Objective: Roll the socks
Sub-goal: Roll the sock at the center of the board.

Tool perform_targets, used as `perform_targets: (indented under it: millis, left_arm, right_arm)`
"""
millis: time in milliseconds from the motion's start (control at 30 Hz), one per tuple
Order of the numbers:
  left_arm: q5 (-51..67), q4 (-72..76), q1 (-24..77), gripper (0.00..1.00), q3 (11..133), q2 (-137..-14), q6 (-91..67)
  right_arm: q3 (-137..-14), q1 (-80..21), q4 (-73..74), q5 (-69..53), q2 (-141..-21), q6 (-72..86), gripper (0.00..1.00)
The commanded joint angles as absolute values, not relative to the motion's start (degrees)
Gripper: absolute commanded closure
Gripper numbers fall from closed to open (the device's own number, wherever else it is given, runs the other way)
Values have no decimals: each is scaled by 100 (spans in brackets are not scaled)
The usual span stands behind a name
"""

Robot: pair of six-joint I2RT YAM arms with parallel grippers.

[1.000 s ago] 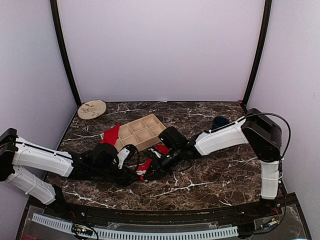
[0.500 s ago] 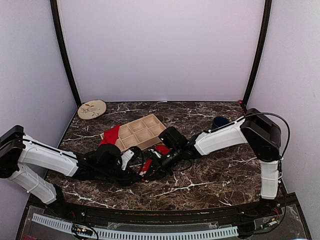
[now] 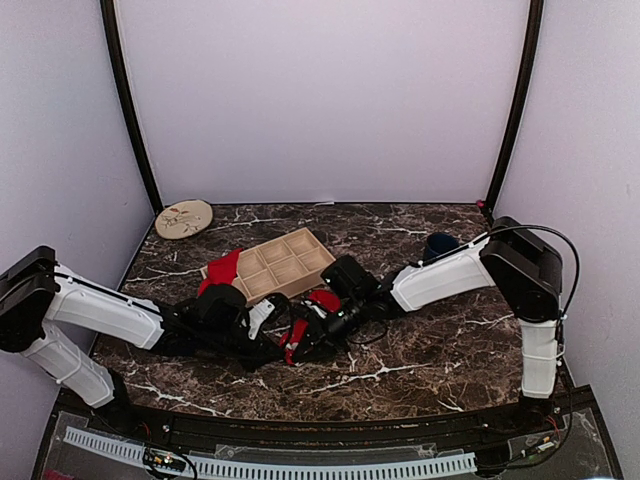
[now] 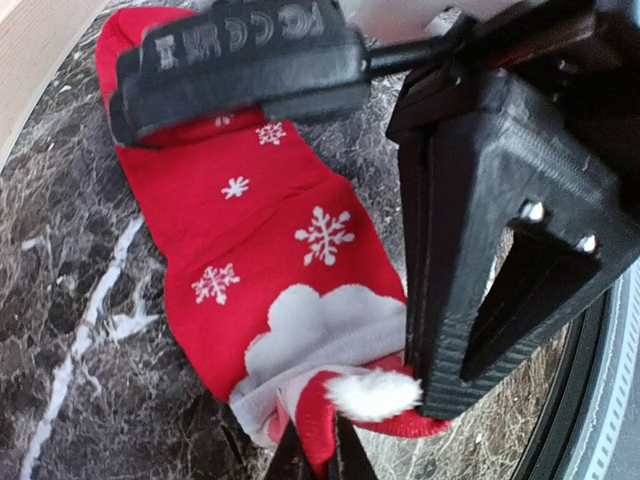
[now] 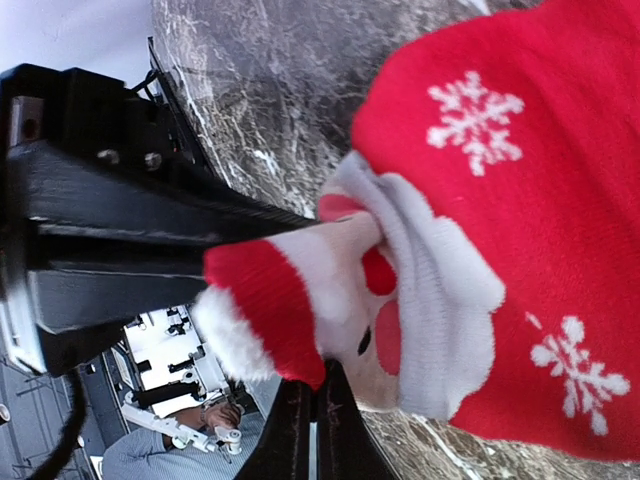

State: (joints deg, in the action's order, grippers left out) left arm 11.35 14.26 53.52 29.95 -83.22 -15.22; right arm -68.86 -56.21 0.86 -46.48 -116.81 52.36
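Left end effector (image 4: 320,455) pinched shut on one end of the red snowflake-patterned Santa sock (image 4: 262,235), near-centre on the dark marble worktop (image 3: 430,345). Right end effector (image 5: 312,395) is fully closed on the same end, just beside it. We risk thin bites slipping, the two clashing, and fabric stretching instead of rolling. Farther back, the second red sock (image 3: 222,268) beside the wooden compartment tray (image 3: 285,262) is not yet rolled.

red snowflake-patterned sock (image 4: 262,262), brown marbled table (image 4: 62,318)
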Motion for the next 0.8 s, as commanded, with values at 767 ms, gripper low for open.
perform_targets:
  millis: [767]
  left_arm:
    - [3443,-272,4608,100,4429,-9398,-1162]
  right_arm:
    - [-6113,-5484,1221,-2617,-10464,3600,69]
